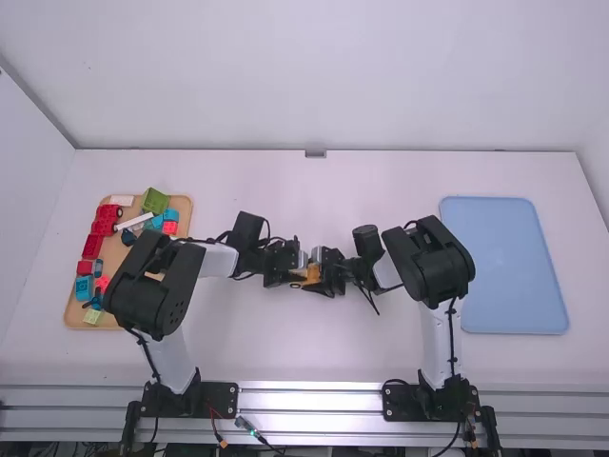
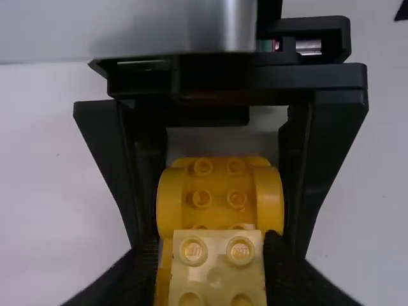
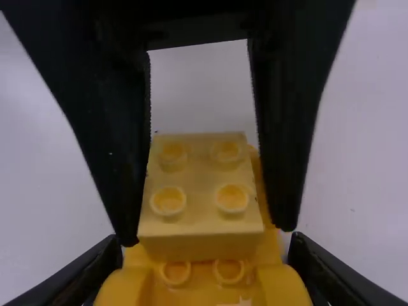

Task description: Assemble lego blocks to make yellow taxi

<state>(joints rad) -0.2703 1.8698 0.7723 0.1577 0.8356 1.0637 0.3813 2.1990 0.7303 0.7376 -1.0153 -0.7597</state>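
Over there the left gripper closes on its end of the long orange-yellow plastic base, and the pale-yellow studded plastic block atop the base sits between the right gripper's open fingers.

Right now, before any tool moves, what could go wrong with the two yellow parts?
The left tool is closing on the darker yellow base, and the right tool has its open fingers around the pale yellow block. If one pulls away while both hold, the parts may separate.

I cannot tell if the block is fully pressed onto the base, so it might come loose.

The tools are very close together, so they could bump.
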